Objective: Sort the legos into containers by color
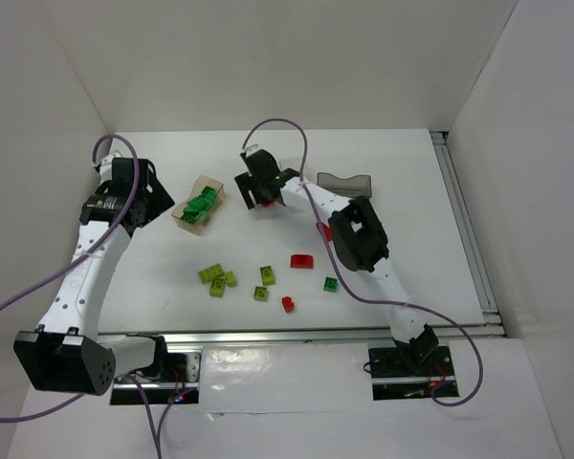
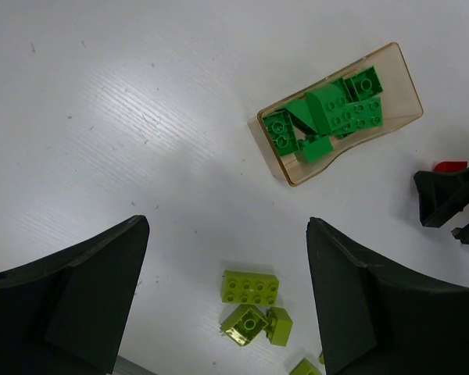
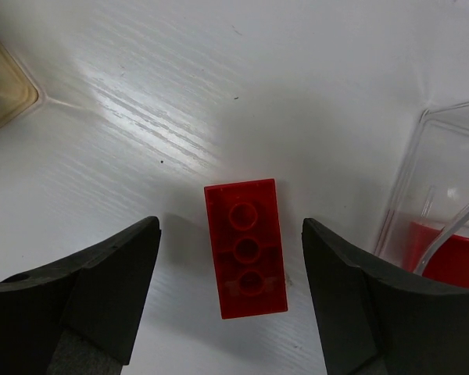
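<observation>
1. My right gripper (image 3: 228, 228) hangs spread, empty, straddling a red brick (image 3: 245, 248) on the table (image 3: 141, 94) beside the clear box (image 3: 413, 168).
2. I'd drop straight and pinch its narrow width, centred.
3. Left gripper (image 2: 227, 226): spread, empty, near the tan box (image 2: 293, 176).

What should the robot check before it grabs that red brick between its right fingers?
1. Right fingers open: ok.
2. Red brick lies between them, untouched: ok.
3. Brick apart from the clear box: ok.
4. Clear box already holds red: ok.
5. Left fingers open, away by the tan box: ok.
6. Right fingers low enough to grip: cannot tell.
</observation>
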You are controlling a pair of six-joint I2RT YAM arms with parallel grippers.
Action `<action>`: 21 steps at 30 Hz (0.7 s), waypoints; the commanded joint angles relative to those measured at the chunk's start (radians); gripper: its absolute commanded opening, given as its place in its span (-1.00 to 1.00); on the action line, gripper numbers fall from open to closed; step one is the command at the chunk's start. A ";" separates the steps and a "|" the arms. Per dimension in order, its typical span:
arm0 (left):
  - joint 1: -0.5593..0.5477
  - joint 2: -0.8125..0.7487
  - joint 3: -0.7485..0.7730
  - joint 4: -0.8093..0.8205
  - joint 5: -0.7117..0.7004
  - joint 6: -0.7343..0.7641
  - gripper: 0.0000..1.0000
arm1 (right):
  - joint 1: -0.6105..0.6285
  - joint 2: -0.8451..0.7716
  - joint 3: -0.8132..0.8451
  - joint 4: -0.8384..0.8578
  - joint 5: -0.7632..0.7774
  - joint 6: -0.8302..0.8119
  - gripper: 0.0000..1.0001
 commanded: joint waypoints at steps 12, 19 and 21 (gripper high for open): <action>0.005 0.000 -0.021 0.044 0.066 0.016 0.80 | 0.066 -0.284 -0.186 0.227 0.087 -0.025 -0.33; 0.005 0.009 -0.042 0.062 0.097 0.007 0.80 | 0.035 -0.399 -0.303 0.227 0.211 -0.016 -0.33; 0.005 0.018 -0.042 0.062 0.106 0.007 0.80 | 0.015 -0.410 -0.334 0.227 0.228 -0.001 -0.33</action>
